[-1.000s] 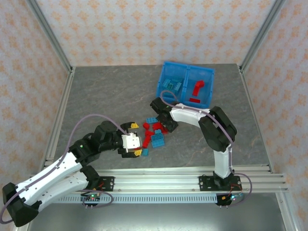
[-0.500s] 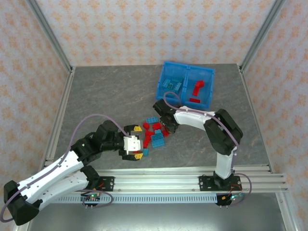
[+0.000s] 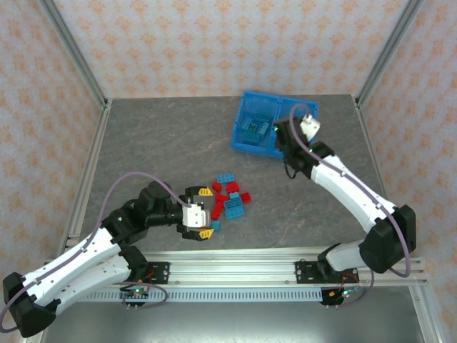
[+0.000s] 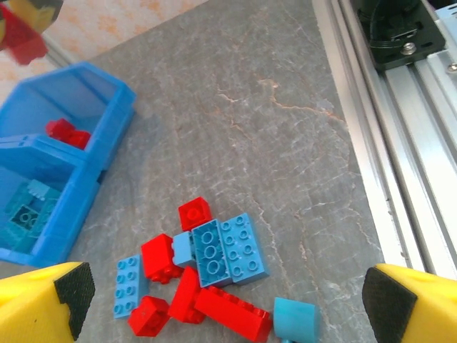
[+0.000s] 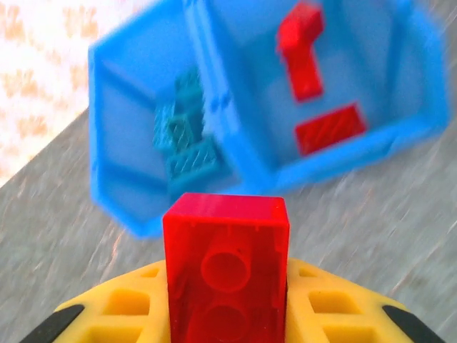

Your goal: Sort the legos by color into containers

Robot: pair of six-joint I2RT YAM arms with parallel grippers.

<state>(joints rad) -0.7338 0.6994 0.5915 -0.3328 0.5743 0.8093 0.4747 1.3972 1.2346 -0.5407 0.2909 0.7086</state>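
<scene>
**Right gripper and held piece.** The right gripper (image 5: 227, 323) pinches one red brick (image 5: 227, 271) btw. its yellow fingers (image 5: 125, 314), jaws closed against the brick's two sides. The brick is bright, glossy red and squarish, w/ two round rings on the face toward the wrist cam. Its edges are sharp, while the background is blurred. In the top view this gripper hangs over the right half of the bin (image 3: 238, 121), at the far side of the table (image 3: 157, 143).

**Bin.** Translucent blue, w/ two side-by-side compts. split by a divider wall (image 5: 214, 107). The left compt. (image 5: 128, 121) holds several lt.-blue bricks (image 5: 187, 136). The right compt. (image 5: 350, 57) holds red pieces (image 5: 307, 71): one L-shaped stack and one flat piece on the floor.

**Loose legos.** The legos (image 3: 230, 200) lie in a small heap near table ctr., well apart from the bin, red and lt. blue mixed. In the left wrist view, two lt.-blue plates (image 4: 228, 250) lie side by side, touching. A long red bar (image 4: 232, 314) lies just beside a small lt.-blue block (image 4: 296, 320).

**Left gripper.** The left gripper (image 3: 205, 212) sits just left of the heap, fingers spread wide, gripping nothing. Its yellow fingertips (image 4: 43, 300) flank the heap in the wrist view.
</scene>
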